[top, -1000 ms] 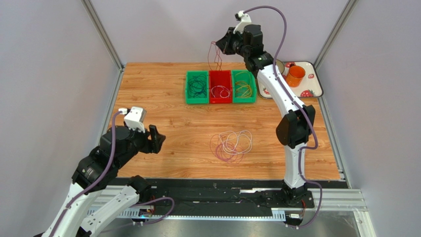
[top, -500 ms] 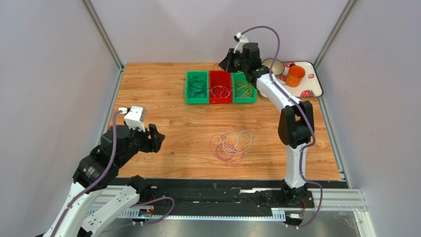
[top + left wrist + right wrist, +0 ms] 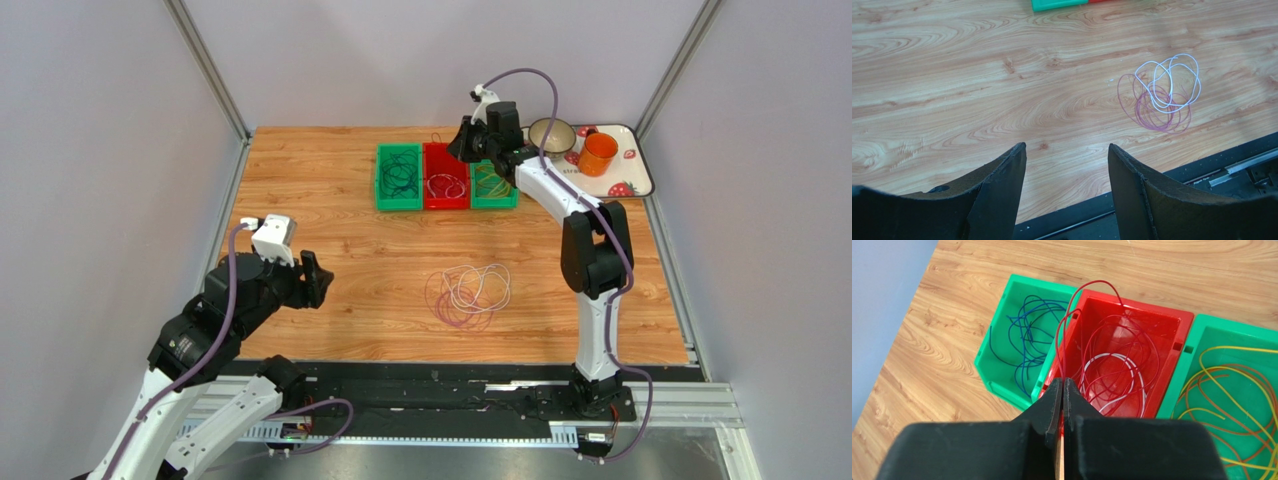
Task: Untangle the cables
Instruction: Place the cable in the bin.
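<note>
The table (image 3: 340,250) is wood-grain board, smooth with a soft sheen. The red bin (image 3: 1144,304) and green bins (image 3: 1014,297) are moulded plastic with glossy walls. The cables (image 3: 1158,111) look like thin wire in smooth coloured sheathing. The left gripper (image 3: 1067,152) has matt black fingers (image 3: 997,195), grainy and rough-edged. The near rail (image 3: 670,403) is dull grey metal

Bare tabletop (image 3: 952,75) between left pincer (image 3: 1067,150) and cables (image 3: 1158,100), 3 bins (image 3: 446,206) behind
</note>
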Available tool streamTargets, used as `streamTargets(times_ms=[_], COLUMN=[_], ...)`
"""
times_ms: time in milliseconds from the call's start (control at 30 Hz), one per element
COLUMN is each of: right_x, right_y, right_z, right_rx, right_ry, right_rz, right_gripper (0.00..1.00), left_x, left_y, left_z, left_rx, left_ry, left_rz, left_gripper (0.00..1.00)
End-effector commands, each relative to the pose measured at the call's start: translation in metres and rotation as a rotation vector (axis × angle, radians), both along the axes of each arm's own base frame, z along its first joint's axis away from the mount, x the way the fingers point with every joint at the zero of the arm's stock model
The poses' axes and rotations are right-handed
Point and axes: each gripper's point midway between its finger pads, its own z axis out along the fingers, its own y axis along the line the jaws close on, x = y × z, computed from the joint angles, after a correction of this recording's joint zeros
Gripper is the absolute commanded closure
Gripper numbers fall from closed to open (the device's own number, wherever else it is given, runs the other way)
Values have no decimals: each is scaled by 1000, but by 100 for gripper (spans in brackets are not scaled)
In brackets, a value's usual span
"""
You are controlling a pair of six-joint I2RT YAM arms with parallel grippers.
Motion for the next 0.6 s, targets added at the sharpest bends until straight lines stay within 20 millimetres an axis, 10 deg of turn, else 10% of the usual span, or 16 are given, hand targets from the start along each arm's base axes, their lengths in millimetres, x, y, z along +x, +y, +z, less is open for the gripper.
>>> streamTargets(times_ms=[0, 567], right_x=[19, 12], right_y=[-4, 5], right_z=[-12, -75], right_rx=[-44, -121], right_ry=[0, 202], right_rz=[-45, -80], right_gripper=[100, 100], left_x=[5, 6], left_y=[-3, -3], left_z=[4, 3], left_rx=[3, 6], left_ry=[-23, -19], left_rz=[-11, -9], left_gripper=[31, 32])
